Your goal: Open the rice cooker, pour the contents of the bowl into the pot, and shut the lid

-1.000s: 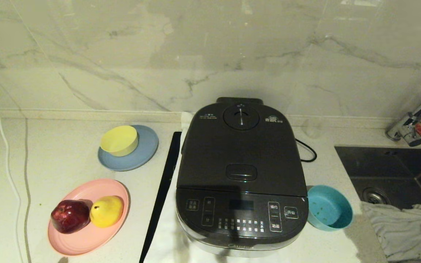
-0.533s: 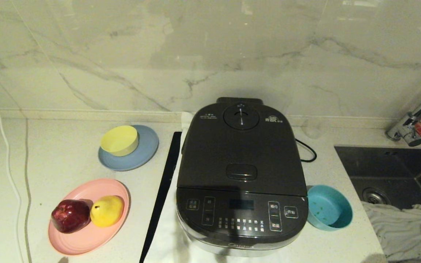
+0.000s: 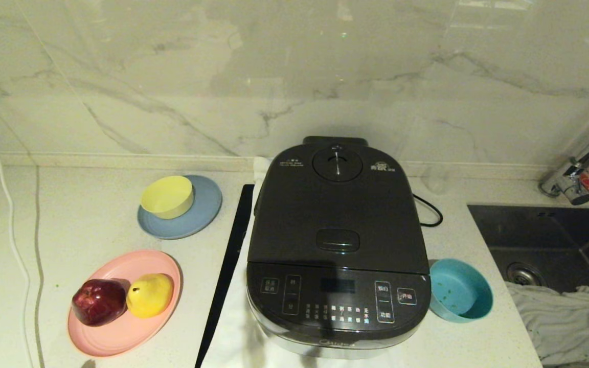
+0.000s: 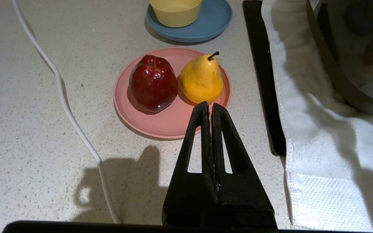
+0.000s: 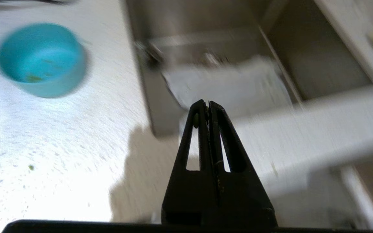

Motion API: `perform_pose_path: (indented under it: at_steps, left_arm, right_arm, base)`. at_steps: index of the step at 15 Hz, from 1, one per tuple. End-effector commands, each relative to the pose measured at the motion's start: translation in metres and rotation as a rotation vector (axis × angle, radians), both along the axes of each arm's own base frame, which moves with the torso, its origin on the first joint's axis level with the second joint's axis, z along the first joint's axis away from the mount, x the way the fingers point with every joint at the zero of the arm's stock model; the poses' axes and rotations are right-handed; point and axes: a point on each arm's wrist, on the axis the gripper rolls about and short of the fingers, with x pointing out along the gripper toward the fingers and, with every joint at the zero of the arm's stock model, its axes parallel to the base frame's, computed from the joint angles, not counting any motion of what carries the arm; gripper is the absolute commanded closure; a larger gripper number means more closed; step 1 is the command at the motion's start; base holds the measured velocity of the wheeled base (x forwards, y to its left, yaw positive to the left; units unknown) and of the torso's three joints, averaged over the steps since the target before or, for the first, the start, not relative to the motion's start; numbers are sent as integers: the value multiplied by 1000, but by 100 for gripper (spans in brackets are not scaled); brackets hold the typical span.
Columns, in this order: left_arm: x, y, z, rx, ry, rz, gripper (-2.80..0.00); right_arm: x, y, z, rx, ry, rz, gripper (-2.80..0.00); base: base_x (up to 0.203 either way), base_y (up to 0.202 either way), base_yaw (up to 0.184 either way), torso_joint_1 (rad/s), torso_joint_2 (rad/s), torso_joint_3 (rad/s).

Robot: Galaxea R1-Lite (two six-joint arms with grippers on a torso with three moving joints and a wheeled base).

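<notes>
Showing you rice cooker (image 3: pixel 338 250) lid (image 3: pixel 336 214) down, teal bowl (image 3: pixel 460 297) beside it toward the counter's sink (image 3: pixel 555 240) edge, both grippers (image 4: pixel 209 106) (image 5: pixel 206 105) pressed together, fruit plate (image 3: pixel 123 304) off left.

White Chinese labels on rice cooker (image 3: pixel 338 255), unreadable.
</notes>
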Motion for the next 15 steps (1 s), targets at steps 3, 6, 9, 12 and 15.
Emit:
perform_pose_path:
  at_steps: [3,6,9,12,15]
  left_arm:
    - [1,0,-2,0,7,0,0]
    - [1,0,-2,0,7,-2,0]
    - [1,0,-2,-1,7,0,0]
    - [1,0,-2,-2,7,-2,0]
    - [1,0,-2,-2,7,0,0]
  right_arm:
    - [12,3,-12,-88,-129,144,0]
    - [16,8,-19,-48,-126,348,0]
    - [17,9,-25,-107,-77,393,0]
    - [17,9,-25,-107,-77,394,0]
    - [17,9,-25,-107,-77,394,0]
  base:
    - [0,0,0,0,0,0]
    - [0,0,0,0,0,0]
    - [0,0,0,0,0,0]
    - [0,0,0,0,0,0]
    - [0,0,0,0,0,0]
